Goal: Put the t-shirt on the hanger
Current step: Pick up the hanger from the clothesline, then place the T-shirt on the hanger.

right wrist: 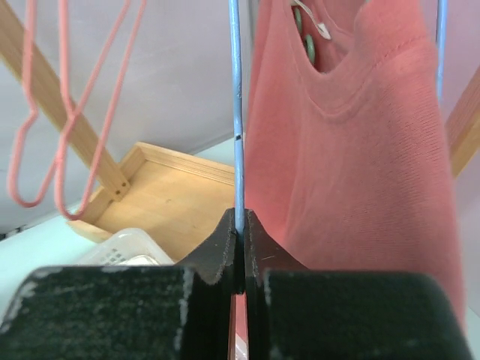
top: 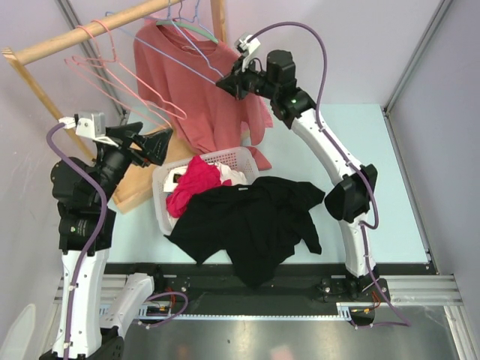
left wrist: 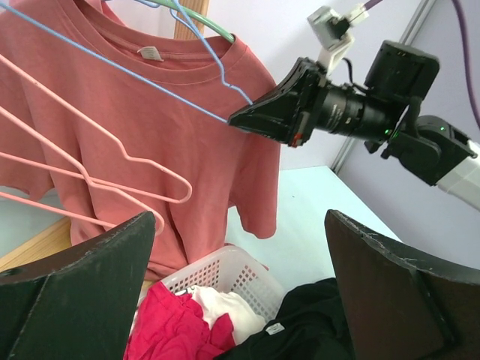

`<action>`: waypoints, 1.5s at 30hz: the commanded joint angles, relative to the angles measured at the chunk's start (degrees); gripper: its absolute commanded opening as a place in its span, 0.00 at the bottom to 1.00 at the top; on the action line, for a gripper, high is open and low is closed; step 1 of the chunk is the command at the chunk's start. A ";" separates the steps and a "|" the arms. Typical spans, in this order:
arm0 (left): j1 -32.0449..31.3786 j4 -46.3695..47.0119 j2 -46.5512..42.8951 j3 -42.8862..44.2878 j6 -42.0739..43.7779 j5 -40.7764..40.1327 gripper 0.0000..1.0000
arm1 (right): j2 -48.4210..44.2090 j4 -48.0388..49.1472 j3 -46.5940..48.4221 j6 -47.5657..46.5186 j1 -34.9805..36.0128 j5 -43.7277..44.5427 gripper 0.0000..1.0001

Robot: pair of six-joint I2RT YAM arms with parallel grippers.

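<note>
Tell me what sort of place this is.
Likely a robot lab cell staged as a laundry corner: a wooden clothes rail, a white laundry basket of clothes, and plain partition walls close around the table.

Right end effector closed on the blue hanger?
Yes: the right end effector is shut, pinching the thin wire of the light blue hanger.

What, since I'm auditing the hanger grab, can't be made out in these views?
- hanger hook: right wrist view, cut off by top edge.
- t-shirt: left wrist view, mostly hidden by left gripper and bottom edge.
- basket bottom: top view, covered by magenta garment and t-shirt.
</note>
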 commanded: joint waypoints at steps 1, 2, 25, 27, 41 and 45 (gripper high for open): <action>0.65 1.41 1.25 0.50 3.26 4.15 1.00 | -6.86 4.01 -0.50 3.66 -0.86 -8.04 0.00; 0.65 -0.42 2.47 1.55 3.53 4.68 1.00 | -8.44 3.48 -1.20 3.49 -1.13 -8.75 0.00; -0.22 -11.78 7.49 2.88 34.37 33.69 1.00 | -51.59 -47.76 -45.66 -39.48 -20.73 -17.55 0.00; -1.72 -12.39 9.07 3.49 39.71 33.60 0.99 | -57.74 -49.43 -51.62 -41.33 -20.82 -16.23 0.00; -12.97 -24.00 14.00 -5.81 68.48 29.74 0.93 | -69.62 -52.78 -60.01 -37.82 -11.53 -18.61 0.00; -14.02 -28.10 13.64 -7.31 71.37 31.23 0.53 | -69.45 -50.41 -59.66 -37.38 -10.01 -17.02 0.00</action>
